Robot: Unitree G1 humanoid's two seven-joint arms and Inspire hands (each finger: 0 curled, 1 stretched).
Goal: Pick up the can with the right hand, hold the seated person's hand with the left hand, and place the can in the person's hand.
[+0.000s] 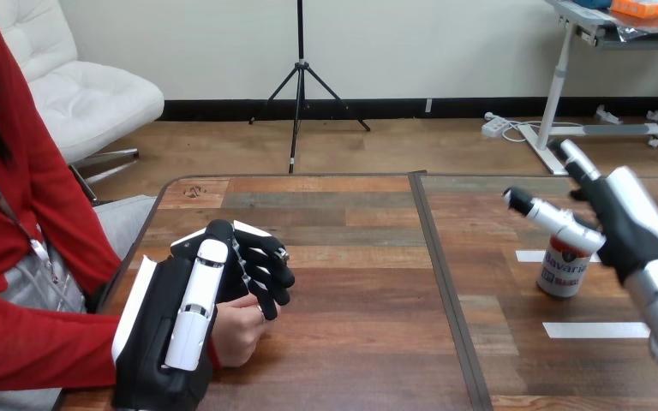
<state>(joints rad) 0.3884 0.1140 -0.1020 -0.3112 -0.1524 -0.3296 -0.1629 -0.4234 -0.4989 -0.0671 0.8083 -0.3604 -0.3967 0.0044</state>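
The left hand [190, 321] is in the air above the person's hand [238, 332], fingers curled, but it holds nothing. The can [563, 272] stands upright on the tabletop [360, 282], well to the right, not yet lifted. The right hand [624, 224] hovers at it, fingers straight and spread. The hold, grasp and handover remain.

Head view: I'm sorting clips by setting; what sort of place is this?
Probably a test bench for robot-to-person handovers: a wooden table with white tape marks, a can, and a person's hand below the left hand.
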